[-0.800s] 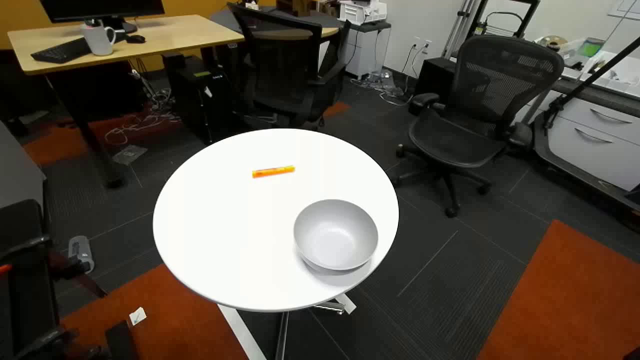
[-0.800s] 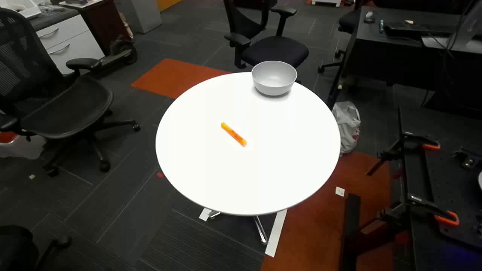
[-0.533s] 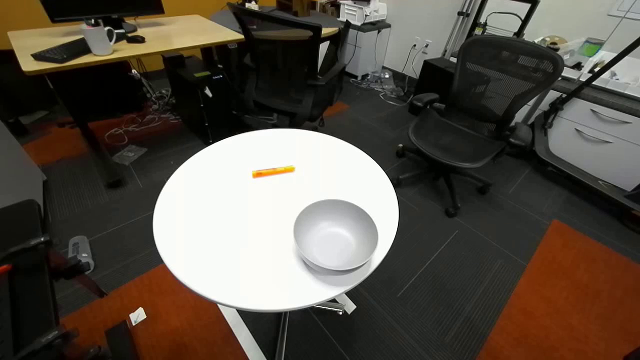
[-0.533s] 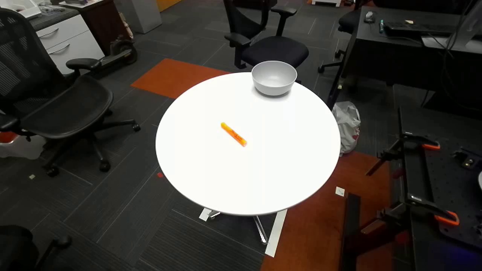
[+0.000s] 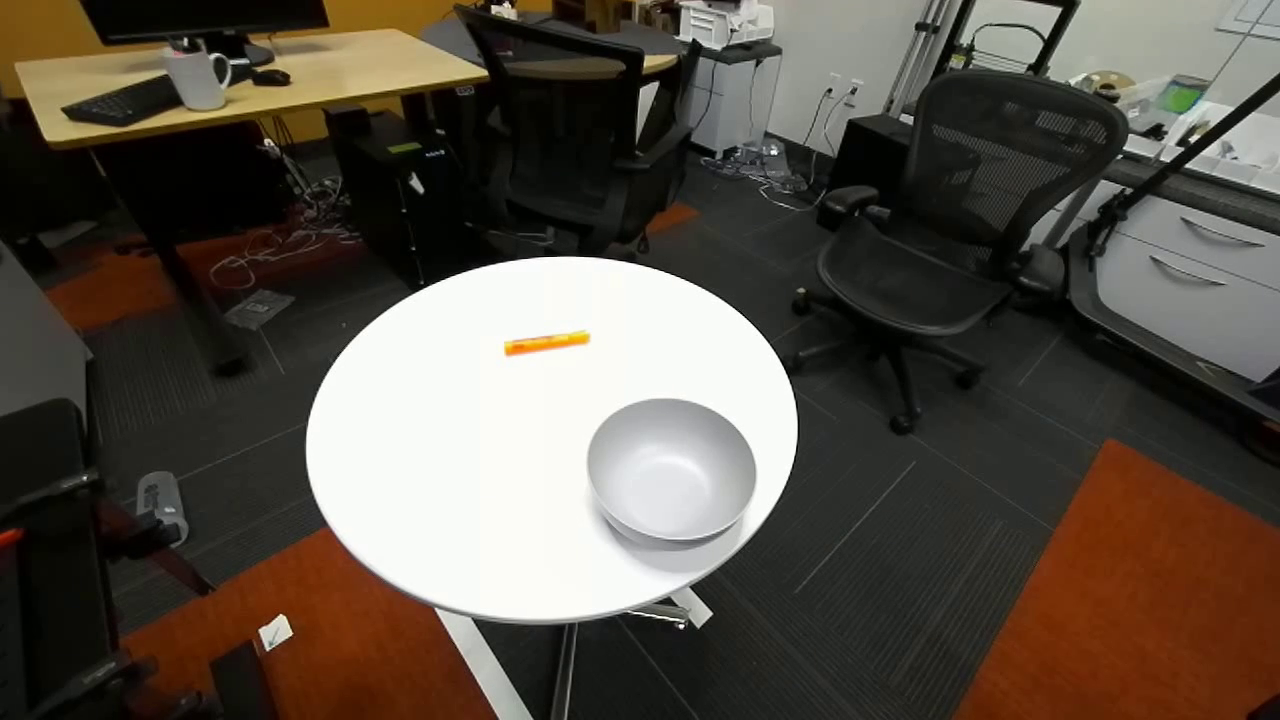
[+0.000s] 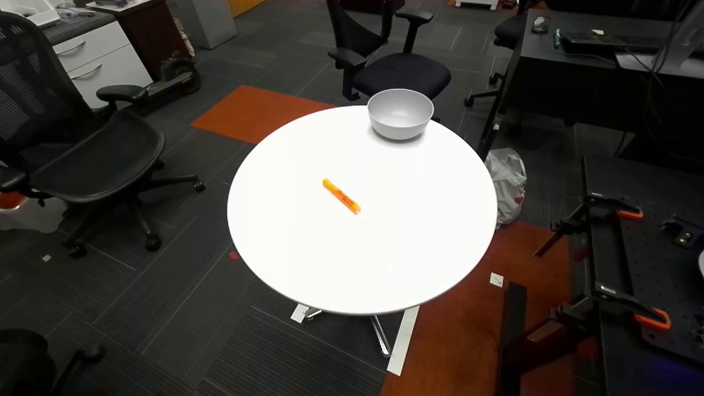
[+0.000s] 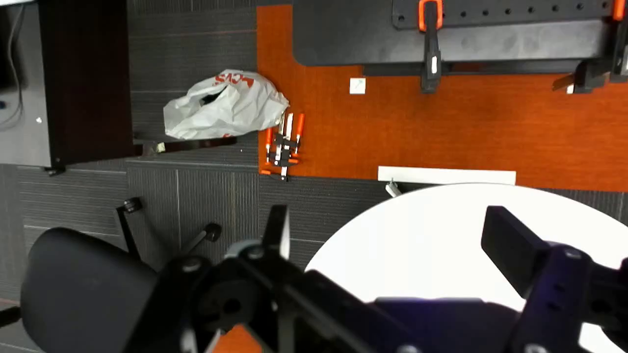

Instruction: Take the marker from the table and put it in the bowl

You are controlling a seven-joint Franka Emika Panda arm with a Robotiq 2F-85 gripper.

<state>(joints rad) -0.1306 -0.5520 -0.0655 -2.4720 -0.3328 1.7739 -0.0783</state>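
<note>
The orange marker (image 5: 547, 343) (image 6: 341, 196) lies flat on the round white table (image 5: 440, 480) (image 6: 363, 264) in both exterior views. The silvery-grey bowl (image 5: 671, 470) (image 6: 400, 114) stands upright near the table's edge, apart from the marker, and looks empty inside. My gripper (image 7: 387, 223) shows only in the wrist view. Its two black fingers are wide apart with nothing between them, high above the floor and part of the table (image 7: 417, 245). The marker does not show in the wrist view.
A black bench with orange-handled clamps (image 7: 431, 49) (image 6: 632, 302) stands beside the table. A white plastic bag (image 7: 225, 105) (image 6: 506, 184) lies on the floor. Black chairs (image 5: 960, 200) (image 6: 401, 71) stand around the table. A wooden desk (image 5: 340, 75) holds a mug and a keyboard.
</note>
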